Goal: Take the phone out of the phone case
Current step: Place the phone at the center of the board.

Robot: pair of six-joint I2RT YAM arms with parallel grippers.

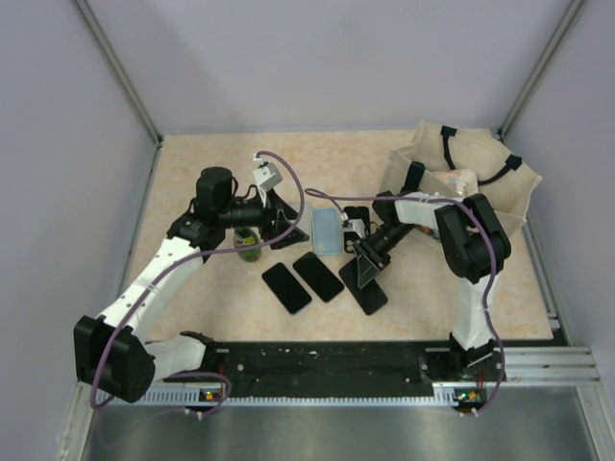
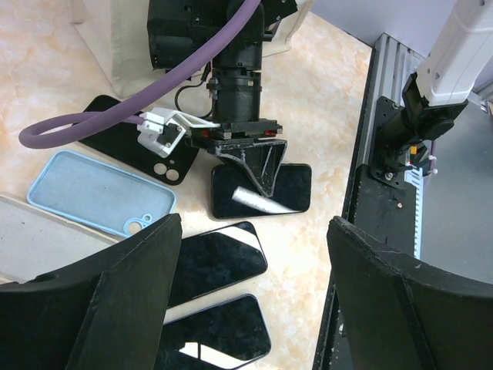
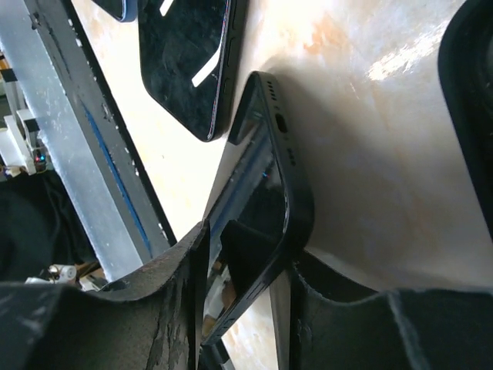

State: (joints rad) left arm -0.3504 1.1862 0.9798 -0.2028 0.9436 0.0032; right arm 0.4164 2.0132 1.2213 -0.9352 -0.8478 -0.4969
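Note:
An empty light blue phone case (image 1: 327, 230) lies on the table, also in the left wrist view (image 2: 92, 189). My right gripper (image 1: 363, 267) is opening around the edge of a black phone (image 1: 371, 294), which tilts up off the table between the fingers (image 3: 269, 185). The left wrist view shows the right gripper (image 2: 258, 181) pressing down on that phone (image 2: 291, 189). My left gripper (image 1: 277, 213) is open and empty, hovering left of the case; its fingers (image 2: 115, 301) frame two other black phones.
Two black phones (image 1: 286, 286) (image 1: 318, 276) lie side by side in the middle. Another black device (image 2: 127, 142) lies back up, lenses showing, beside the case. A green bottle (image 1: 248, 242) stands under the left arm. A beige tote bag (image 1: 466, 178) sits at the back right.

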